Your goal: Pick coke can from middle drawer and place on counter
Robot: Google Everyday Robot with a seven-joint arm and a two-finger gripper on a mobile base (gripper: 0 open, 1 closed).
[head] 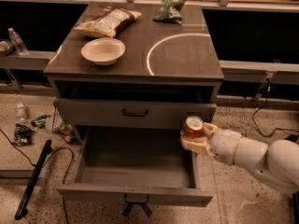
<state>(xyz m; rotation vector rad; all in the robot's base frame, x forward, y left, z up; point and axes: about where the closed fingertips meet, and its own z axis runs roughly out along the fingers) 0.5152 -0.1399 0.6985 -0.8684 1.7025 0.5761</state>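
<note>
The coke can (192,127), red with a silver top, is held upright in my gripper (197,135), which is shut on it. I hold it above the right rear part of the open middle drawer (135,167), level with the drawer front above that has a black handle. The drawer's grey floor is bare. My white arm (252,155) comes in from the lower right. The counter (177,55), dark wood grain with a white arc, lies above and behind the can.
On the counter stand a white bowl (103,51), a tan snack bag (108,21) and a green chip bag (170,6). The open drawer juts out toward the front. Cables, bottles and litter lie on the floor at the left.
</note>
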